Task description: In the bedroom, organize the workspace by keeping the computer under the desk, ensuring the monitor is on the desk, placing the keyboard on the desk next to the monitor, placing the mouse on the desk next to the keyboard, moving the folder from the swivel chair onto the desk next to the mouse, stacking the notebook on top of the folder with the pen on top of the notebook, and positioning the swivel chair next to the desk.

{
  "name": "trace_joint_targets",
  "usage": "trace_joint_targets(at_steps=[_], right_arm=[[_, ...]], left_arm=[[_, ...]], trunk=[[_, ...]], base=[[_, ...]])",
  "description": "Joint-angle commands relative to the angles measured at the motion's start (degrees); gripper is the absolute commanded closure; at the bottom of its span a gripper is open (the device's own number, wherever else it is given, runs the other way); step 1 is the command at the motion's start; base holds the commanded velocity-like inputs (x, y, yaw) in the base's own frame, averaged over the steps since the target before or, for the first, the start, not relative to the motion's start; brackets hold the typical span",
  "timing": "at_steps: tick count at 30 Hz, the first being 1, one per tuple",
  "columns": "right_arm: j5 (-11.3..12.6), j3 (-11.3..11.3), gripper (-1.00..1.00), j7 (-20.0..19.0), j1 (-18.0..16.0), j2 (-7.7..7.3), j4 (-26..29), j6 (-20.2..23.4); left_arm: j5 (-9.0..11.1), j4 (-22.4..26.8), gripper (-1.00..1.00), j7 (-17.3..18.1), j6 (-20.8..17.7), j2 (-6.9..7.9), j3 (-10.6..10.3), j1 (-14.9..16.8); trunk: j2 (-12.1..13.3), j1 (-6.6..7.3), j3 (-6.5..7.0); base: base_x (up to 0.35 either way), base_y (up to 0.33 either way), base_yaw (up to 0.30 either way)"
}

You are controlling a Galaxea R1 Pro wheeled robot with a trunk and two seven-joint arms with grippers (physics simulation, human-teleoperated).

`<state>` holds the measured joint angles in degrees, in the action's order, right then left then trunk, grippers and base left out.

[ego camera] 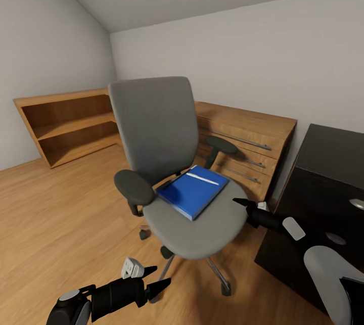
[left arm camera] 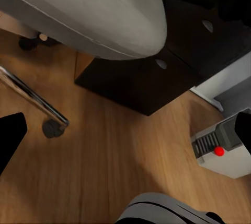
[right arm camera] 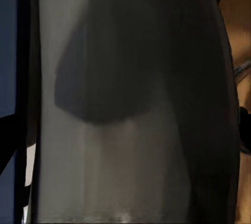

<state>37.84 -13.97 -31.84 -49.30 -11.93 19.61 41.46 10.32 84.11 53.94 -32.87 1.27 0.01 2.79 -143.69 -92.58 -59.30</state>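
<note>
Right tool (ego camera: 241, 203) beside chair (ego camera: 151, 128) seat edge, prongs apart; folder (ego camera: 192, 191) (white pen (ego camera: 201, 178) on top) just beyond. Left tool (ego camera: 161, 275) low, prongs apart, near chair base.

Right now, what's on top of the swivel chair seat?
The blue folder lies flat on the swivel chair seat, with a thin white pen-like stick on top. Anything beneath the folder is covered; no grey notebook visible.
</note>
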Motion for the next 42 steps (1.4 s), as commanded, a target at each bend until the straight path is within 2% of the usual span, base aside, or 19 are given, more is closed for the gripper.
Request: trace_joint_targets(at_steps=[1, 7, 18, 25, 33, 42], right_arm=[[-0.1, -0.4, -1.00, -0.1, 0.0, 0.01, 0.0, 0.4], [-0.1, -0.4, -1.00, -0.1, 0.0, -0.01, 0.0, 0.4], [0.0, -0.4, -1.00, -0.1, 0.0, -0.02, 0.0, 0.4], [0.0, -0.4, -1.00, -0.1, 0.0, -0.02, 0.0, 0.4], [0.0, -0.4, -1.00, -0.1, 0.0, -0.02, 0.0, 0.4], [0.0, -0.4, -1.00, -0.1, 0.0, -0.01, 0.0, 0.4]], left_arm=[[0.3, 0.0, -1.00, 0.0, -0.4, 0.01, 0.0, 0.0], [0.3, 0.0, -1.00, 0.0, -0.4, 0.03, -0.7, 0.0], [0.3, 0.0, -1.00, 0.0, -0.4, 0.05, -0.8, 0.0], [0.4, 0.0, -1.00, 0.0, -0.4, 0.05, -0.8, 0.0], [0.4, -0.1, -1.00, -0.1, -0.5, 0.02, -0.8, 0.0], [0.4, -0.1, -1.00, 0.0, -0.5, 0.10, -0.8, 0.0]], trunk=[[0.0, 0.00, -0.05], [0.0, 0.00, -0.05], [0.0, 0.00, -0.05], [0.0, 0.00, -0.05], [0.0, 0.00, -0.05], [0.0, 0.00, -0.05]], base=[[0.019, 0.000, 0.000], [-0.233, 0.000, 0.000], [-0.117, 0.000, 0.000], [-0.260, 0.015, 0.000], [-0.113, 0.203, 0.000], [0.040, 0.213, 0.000]])
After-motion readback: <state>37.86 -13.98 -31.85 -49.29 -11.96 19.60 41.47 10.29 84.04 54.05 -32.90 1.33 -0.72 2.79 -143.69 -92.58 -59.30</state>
